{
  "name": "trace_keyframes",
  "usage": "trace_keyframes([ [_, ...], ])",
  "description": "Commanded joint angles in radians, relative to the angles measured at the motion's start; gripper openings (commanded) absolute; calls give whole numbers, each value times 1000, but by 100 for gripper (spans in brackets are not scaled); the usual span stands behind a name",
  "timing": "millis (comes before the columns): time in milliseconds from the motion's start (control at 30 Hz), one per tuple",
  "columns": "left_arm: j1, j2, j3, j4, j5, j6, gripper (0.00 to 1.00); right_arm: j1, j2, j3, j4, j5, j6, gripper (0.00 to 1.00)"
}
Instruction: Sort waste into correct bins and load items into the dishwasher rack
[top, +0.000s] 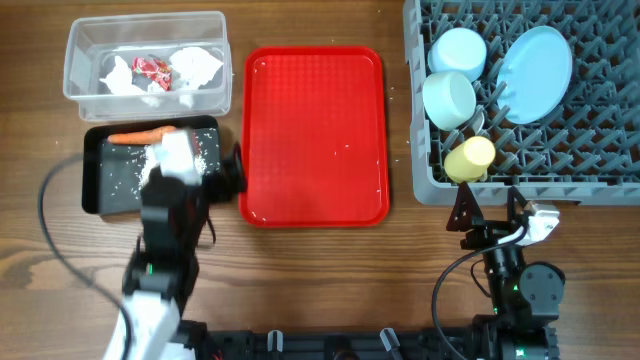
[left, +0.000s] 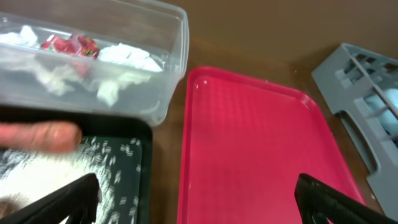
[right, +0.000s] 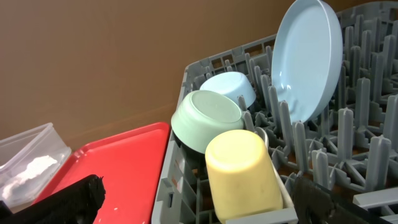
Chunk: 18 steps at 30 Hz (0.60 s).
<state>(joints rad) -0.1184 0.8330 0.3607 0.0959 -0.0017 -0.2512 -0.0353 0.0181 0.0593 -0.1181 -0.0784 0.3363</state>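
The clear tub (top: 80, 45) at the back left holds crumpled white napkins (top: 195, 65) and a red wrapper (top: 152, 68); it also shows in the left wrist view (left: 177, 37). The black tray (top: 95, 190) holds an orange carrot (top: 145, 135) and loose rice (top: 125, 175). The grey rack (top: 420, 120) holds two pale blue bowls (top: 458, 50) (top: 448, 96), a plate (top: 535, 60) and a yellow cup (top: 470, 158). A white spoon (right: 277, 168) seems to lie beside the cup. My left gripper (top: 225, 175) is open and empty between the black tray and the red tray. My right gripper (top: 490, 210) is open and empty in front of the rack. I see a brown lump in the black tray.
A flat red tray (top: 315, 135) lies between the bins and the rack, with a few specks on it. Bare wooden table runs along the front. Cables trail from both arms near the front edge.
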Motion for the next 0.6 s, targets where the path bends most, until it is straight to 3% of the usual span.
trace_keyframes([
  [0, 7, -235, -150, 13, -8, 9, 100, 4, -8, -3, 5, -13, 8, 100],
  [200, 38, -541, -267, 9, -12, 10, 100, 4, -8, -3, 5, -12, 7, 100],
  [567, 67, -795, -296, -96, -41, 13, 100, 4, -8, -3, 5, -13, 8, 100],
])
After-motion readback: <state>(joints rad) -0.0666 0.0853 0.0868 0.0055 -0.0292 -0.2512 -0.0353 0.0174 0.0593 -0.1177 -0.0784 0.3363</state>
